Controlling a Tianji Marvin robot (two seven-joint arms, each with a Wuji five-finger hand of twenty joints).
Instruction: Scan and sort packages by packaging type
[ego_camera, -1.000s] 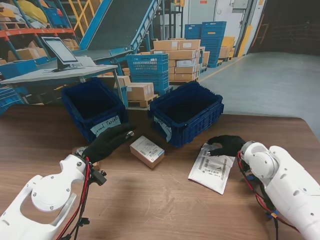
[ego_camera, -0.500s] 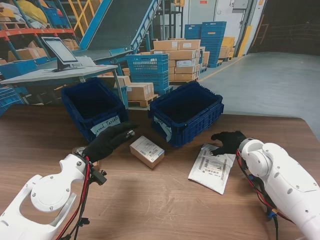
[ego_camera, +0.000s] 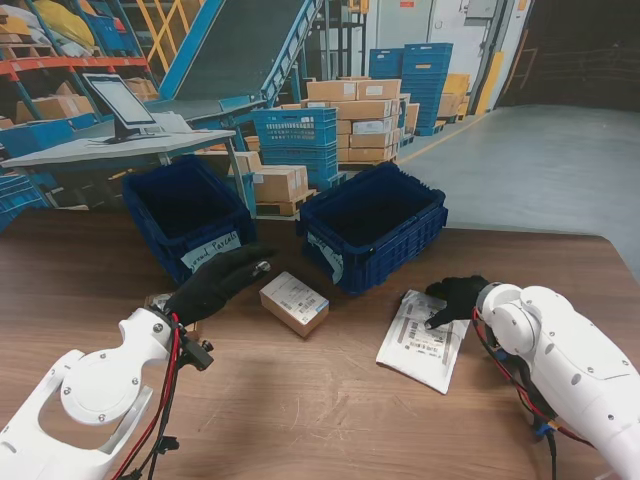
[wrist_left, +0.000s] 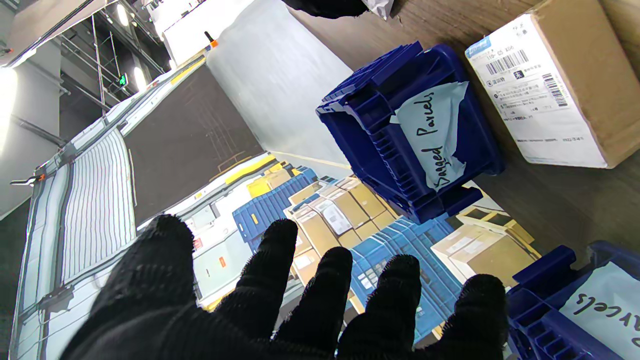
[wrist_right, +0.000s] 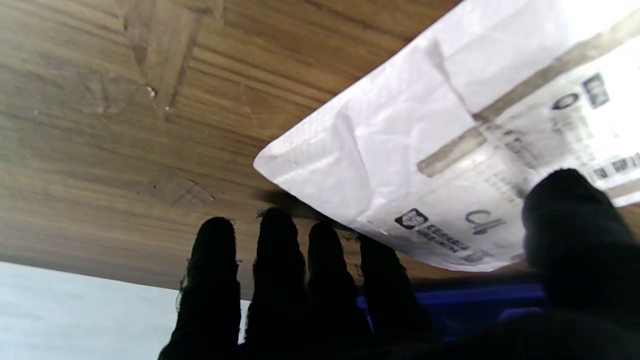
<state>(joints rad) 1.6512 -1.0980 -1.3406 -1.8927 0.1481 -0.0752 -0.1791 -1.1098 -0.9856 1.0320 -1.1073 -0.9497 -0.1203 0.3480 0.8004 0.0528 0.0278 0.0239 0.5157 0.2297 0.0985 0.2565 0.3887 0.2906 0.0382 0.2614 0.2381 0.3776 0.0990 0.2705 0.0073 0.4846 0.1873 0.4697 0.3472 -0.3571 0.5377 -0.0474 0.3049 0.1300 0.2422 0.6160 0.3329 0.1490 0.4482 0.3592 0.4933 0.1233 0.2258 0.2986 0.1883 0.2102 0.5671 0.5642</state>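
A white bagged parcel (ego_camera: 420, 342) with a printed label lies flat on the wooden table (ego_camera: 300, 420), in front of the right blue bin (ego_camera: 373, 222). My right hand (ego_camera: 455, 298) is at its far right corner. In the right wrist view the thumb (wrist_right: 575, 220) lies over the bag (wrist_right: 450, 140) and the four fingertips (wrist_right: 280, 235) meet its edge, not closed on it. A labelled cardboard box (ego_camera: 294, 303) sits between the hands. My left hand (ego_camera: 215, 283) hovers open just left of it, fingers spread, holding nothing. The left wrist view shows the box (wrist_left: 550, 90).
The left blue bin (ego_camera: 185, 212) carries a handwritten paper label. The right bin (wrist_left: 400, 135) is labelled "Bagged Parcel". A small object (ego_camera: 157, 300) lies partly hidden behind my left wrist. Beyond the table are a screen, stacked cartons and crates.
My right hand came down on the bag's corner with the thumb on top. The left hand, box and bins stayed put.
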